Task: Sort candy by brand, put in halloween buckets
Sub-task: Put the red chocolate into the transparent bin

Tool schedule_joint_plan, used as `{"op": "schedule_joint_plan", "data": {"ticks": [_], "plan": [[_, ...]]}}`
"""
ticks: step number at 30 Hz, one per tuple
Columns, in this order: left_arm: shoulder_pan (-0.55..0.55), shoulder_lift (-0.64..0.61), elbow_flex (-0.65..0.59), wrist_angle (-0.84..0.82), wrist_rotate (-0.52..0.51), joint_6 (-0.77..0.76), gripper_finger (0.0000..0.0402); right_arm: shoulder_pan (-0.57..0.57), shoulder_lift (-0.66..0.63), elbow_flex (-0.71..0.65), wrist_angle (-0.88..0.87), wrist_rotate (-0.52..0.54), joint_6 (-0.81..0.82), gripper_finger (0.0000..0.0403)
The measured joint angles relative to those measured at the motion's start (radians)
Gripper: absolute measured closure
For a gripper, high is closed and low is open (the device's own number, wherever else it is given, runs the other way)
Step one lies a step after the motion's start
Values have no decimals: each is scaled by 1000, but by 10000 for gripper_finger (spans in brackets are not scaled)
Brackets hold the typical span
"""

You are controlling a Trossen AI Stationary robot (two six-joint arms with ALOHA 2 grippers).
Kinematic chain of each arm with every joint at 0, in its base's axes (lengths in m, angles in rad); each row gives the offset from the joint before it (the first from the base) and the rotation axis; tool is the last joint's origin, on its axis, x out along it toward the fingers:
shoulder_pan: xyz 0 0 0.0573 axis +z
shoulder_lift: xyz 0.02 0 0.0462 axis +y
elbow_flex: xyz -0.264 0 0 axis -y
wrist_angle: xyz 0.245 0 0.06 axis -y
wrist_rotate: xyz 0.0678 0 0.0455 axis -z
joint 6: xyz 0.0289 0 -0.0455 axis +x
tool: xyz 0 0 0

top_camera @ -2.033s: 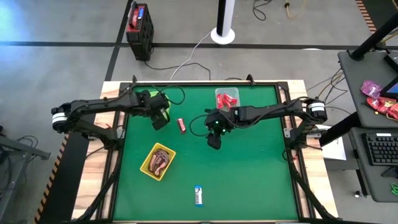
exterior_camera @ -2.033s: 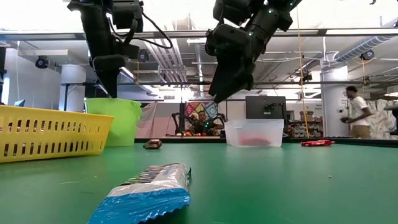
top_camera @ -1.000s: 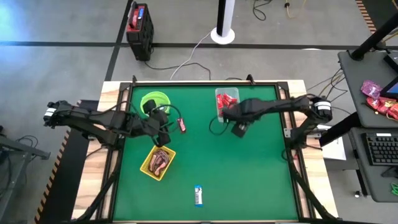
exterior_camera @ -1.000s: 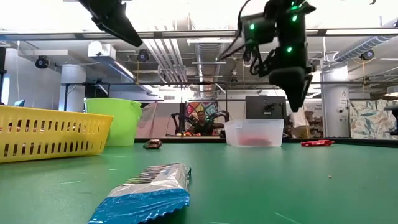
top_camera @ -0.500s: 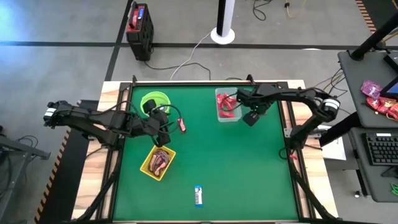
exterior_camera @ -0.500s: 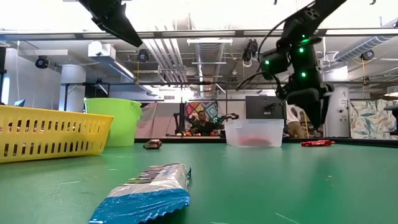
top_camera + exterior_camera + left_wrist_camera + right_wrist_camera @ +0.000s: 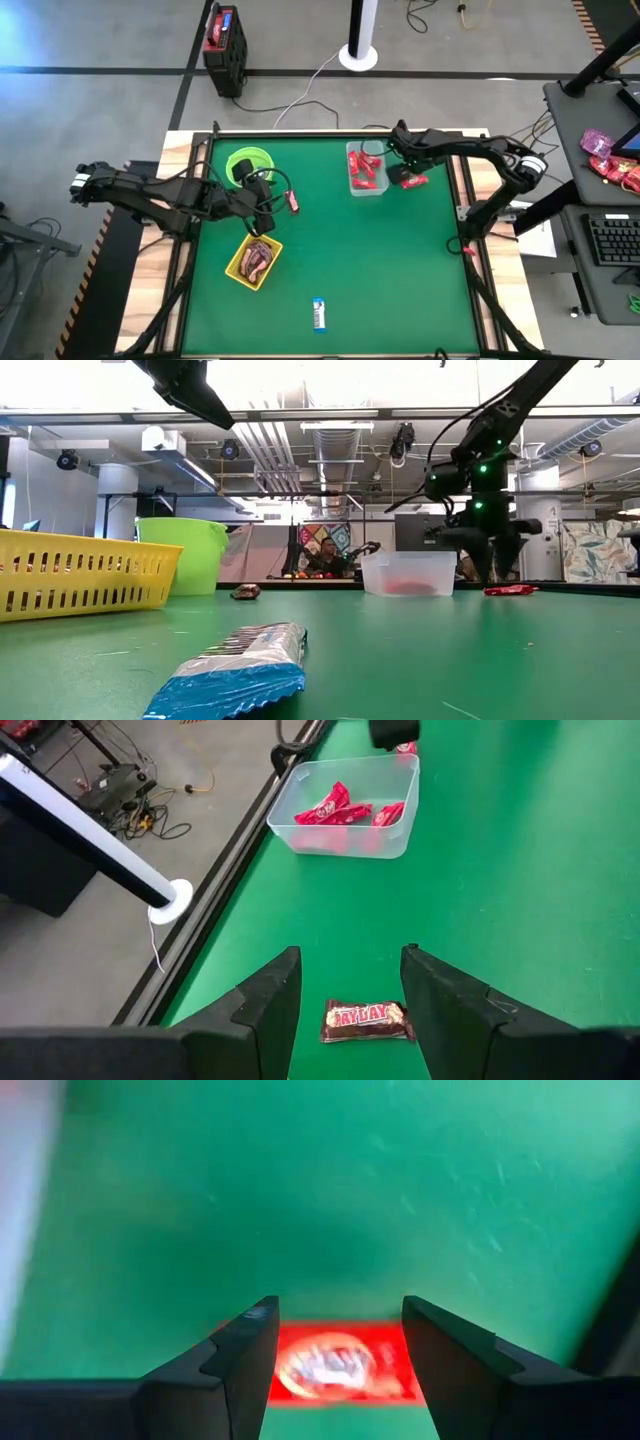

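I see my right gripper [image 7: 335,1342] low over a red candy [image 7: 413,181] lying on the tabletop [image 7: 400,270] just beside the clear tub [image 7: 365,187], fingers spread wide either side of it, holding nothing; my left gripper [image 7: 345,982] hangs above a brown candy [image 7: 367,1019] between the green bucket [image 7: 246,160] and the tub, fingers open and empty; the yellow basket [image 7: 238,268] holds dark bars; a blue-and-white bar [image 7: 319,314] lies alone near the front edge.
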Motion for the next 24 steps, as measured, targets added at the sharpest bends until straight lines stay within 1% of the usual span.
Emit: {"op": "schedule_joint_plan", "data": {"ticks": [2, 4, 10, 13, 16, 18, 21, 24], "plan": [[0, 0, 0, 0, 0, 0, 244, -4, 0, -12, 55, -1, 15, 197], [0, 0, 0, 0, 0, -1, 244, -4, 0, -31, 72, -2, 23, 197], [0, 0, 0, -2, 1, -6, 244, -1, -6, -120, 86, 14, 86, 197], [0, 0, 0, -2, 1, -6, 244, 17, -14, -154, 75, -19, 124, 197], [0, 0, 0, -2, 2, -6, 244, 80, -47, -177, 41, -61, 174, 197], [0, 0, 0, -2, 2, -6, 244, 148, -80, -185, 30, -78, 217, 197], [0, 0, 0, -2, 2, -8, 244, 261, -138, -193, 14, -137, 262, 197], [0, 0, 0, -2, 1, 6, 244, 332, -210, -189, 25, -118, 293, 197]]}}
